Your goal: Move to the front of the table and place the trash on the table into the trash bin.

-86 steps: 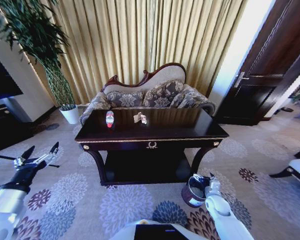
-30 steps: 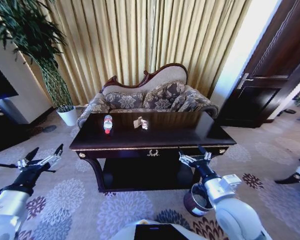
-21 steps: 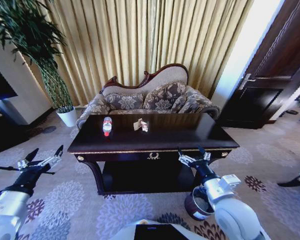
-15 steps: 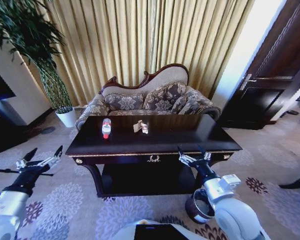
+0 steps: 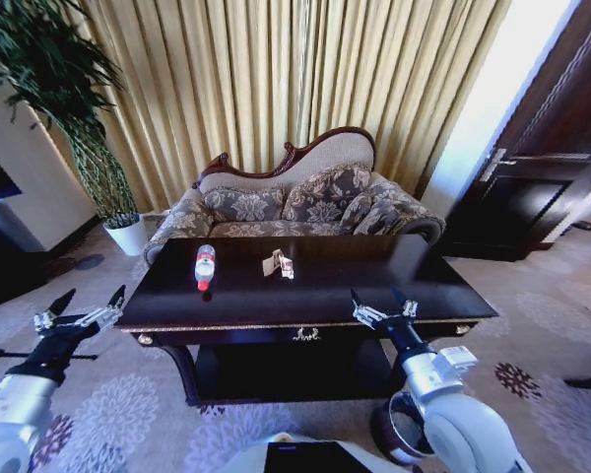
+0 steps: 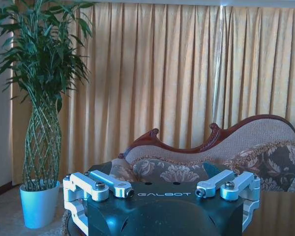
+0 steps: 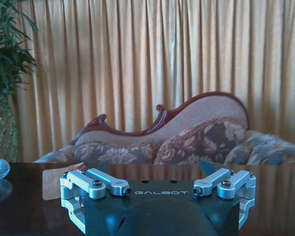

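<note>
Left gripper (image 5: 83, 304) raised low at the robot's left side, fingers spread wide apart, on a dark wrist and white forearm reaching forward. Right gripper (image 5: 380, 303) lifted in front of the torso, fingers likewise parted, above a white, bent right arm. Both held level, pointing ahead, nothing between the fingers.

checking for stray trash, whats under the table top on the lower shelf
Under the table top, the lower shelf looks dark and bare where it shows. Its right end is covered by the right gripper and arm, and its back is too dark to judge.
</note>
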